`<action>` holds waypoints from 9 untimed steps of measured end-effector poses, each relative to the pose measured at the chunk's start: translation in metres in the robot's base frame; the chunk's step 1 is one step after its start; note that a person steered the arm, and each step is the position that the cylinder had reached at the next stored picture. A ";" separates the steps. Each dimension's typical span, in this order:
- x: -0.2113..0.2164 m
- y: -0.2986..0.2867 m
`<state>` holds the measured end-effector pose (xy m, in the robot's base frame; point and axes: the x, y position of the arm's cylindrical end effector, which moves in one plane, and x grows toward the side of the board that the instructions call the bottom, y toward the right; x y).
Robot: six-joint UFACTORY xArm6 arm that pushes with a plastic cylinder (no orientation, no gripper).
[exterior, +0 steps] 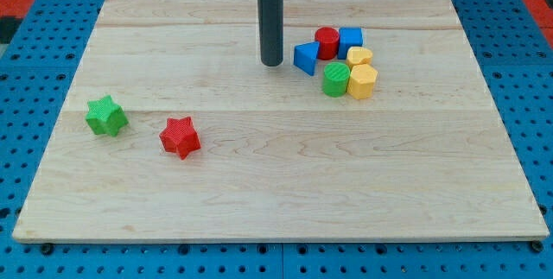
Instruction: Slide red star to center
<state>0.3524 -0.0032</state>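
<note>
The red star [180, 136] lies on the wooden board [276, 193] at the lower left. My tip [271, 62] is down on the board near the view's top centre, well above and to the right of the red star, not touching it. It stands just left of a blue triangle [306, 58].
A green star [106, 116] lies left of the red star. A cluster sits right of my tip: red cylinder [327, 42], blue cube [350, 40], small yellow block [359, 56], green cylinder [336, 79], yellow hexagon [362, 81].
</note>
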 end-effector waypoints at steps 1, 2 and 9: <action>0.000 0.028; 0.000 0.048; 0.188 -0.106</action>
<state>0.5408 -0.1089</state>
